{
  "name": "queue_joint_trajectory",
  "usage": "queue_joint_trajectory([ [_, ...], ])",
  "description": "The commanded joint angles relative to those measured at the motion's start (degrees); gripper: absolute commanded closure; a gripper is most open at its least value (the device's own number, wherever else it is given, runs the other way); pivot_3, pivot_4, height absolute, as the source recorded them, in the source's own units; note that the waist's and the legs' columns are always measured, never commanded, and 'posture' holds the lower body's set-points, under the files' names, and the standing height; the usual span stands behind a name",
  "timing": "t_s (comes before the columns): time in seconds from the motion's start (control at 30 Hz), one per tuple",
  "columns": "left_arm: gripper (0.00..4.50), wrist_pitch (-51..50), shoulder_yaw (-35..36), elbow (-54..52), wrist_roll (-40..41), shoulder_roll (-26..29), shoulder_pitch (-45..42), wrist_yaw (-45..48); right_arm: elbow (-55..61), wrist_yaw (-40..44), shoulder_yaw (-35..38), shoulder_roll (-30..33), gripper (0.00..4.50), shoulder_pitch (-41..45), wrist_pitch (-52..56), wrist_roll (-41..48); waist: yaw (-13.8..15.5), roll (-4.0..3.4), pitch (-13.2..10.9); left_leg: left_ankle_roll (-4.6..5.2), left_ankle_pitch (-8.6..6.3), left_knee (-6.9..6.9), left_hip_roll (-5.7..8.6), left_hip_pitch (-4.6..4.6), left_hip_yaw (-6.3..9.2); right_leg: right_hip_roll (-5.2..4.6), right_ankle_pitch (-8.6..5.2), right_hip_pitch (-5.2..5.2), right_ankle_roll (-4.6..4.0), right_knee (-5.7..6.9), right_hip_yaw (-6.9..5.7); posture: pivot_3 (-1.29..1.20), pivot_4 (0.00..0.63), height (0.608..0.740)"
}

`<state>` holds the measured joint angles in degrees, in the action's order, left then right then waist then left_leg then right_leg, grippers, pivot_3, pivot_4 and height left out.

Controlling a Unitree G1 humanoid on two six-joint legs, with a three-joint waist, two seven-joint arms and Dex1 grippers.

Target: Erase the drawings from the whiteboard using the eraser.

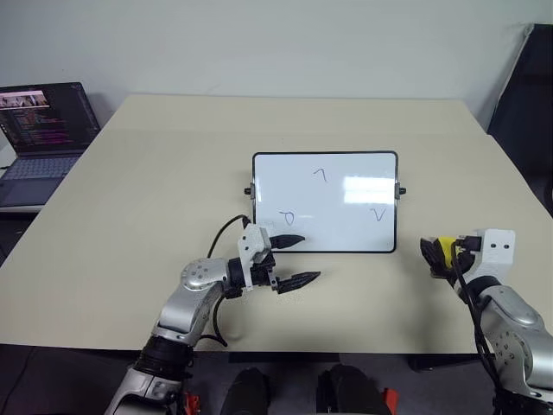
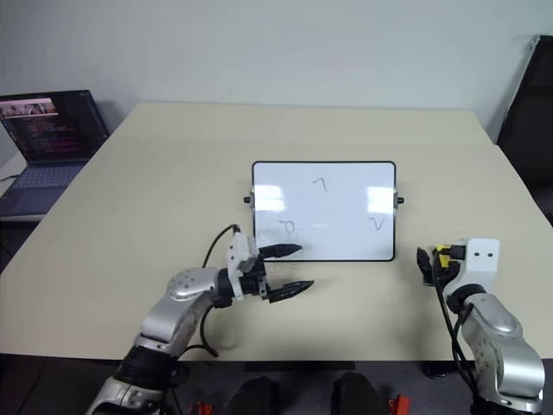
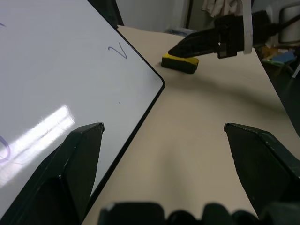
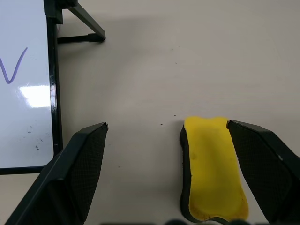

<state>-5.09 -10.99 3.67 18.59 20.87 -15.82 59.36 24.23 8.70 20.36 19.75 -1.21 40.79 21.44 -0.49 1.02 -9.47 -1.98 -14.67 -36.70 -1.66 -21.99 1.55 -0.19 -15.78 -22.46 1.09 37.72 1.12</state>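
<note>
We judge the task barely begun: the whiteboard [image 1: 259, 203] stands propped up near the middle of the table [image 1: 130, 190], and all three drawings are untouched on it, the hook [image 1: 320, 175] toward its far edge, the loop [image 1: 288, 217] near its left near corner and the V [image 1: 377, 214] near its right near corner. The eraser [image 4: 211, 168] has not been lifted; it rests on the table to the right of the board, yellow face up and dark side down, well clear of the frame. Our right gripper [image 4: 171, 154] hangs just over it with its jaws spread wide, holding nothing; in the right wrist view the eraser sits between the fingers but hard against the right-hand one, with a broad gap to the other (so the grip is off-centre for now). Our left gripper [image 1: 294, 259] points across toward the right, level with the table, just at the board's near left corner, its jaws also wide apart and empty; one finger [image 1: 288, 241] overlaps the board's near edge in the head views, though we cannot tell whether it touches. What remains, as we read it, is everything: closing on the eraser, carrying it to the board and wiping each of the three marks.
</note>
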Motion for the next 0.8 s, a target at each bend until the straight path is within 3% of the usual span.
queue_joint_trajectory([
  [0.03, 0.0, 3.0, -0.4, 0.0, -0.6, -0.5, -0.1, 0.9, 0.0, -0.9, 2.5, 0.8, 0.04, 1.2, -0.3, -0.1, 0.0, 0.0, 0.0, 0.0, 0.0, 0.0, 0.0, 0.0, 0.01, 0.0, 0.0, -0.01, 0.0, 0.01, 0.0, 0.0, 0.15, 0.74],
  [0.4, 0.0, 3.1, 0.5, -0.1, -0.3, 0.0, 0.2, 2.1, -3.6, -2.9, 5.7, 0.5, 0.04, 4.1, 3.1, 1.4, 0.0, -0.01, 0.0, 0.0, 0.0, 0.0, 0.0, 0.0, -0.01, 0.0, 0.0, -0.02, 0.0, 0.03, 0.01, 0.0, 0.15, 0.74],
  [0.8, 0.0, 1.4, 1.6, -2.3, 0.1, 1.6, 1.1, 1.2, -5.7, -1.9, 4.2, 0.7, 0.04, 6.0, 6.4, 1.1, -0.4, -0.01, 0.0, 0.0, 0.0, 0.0, -0.01, -0.03, -0.03, 0.01, 0.0, -0.08, 0.0, 0.06, 0.02, 0.0, 0.15, 0.74],
])
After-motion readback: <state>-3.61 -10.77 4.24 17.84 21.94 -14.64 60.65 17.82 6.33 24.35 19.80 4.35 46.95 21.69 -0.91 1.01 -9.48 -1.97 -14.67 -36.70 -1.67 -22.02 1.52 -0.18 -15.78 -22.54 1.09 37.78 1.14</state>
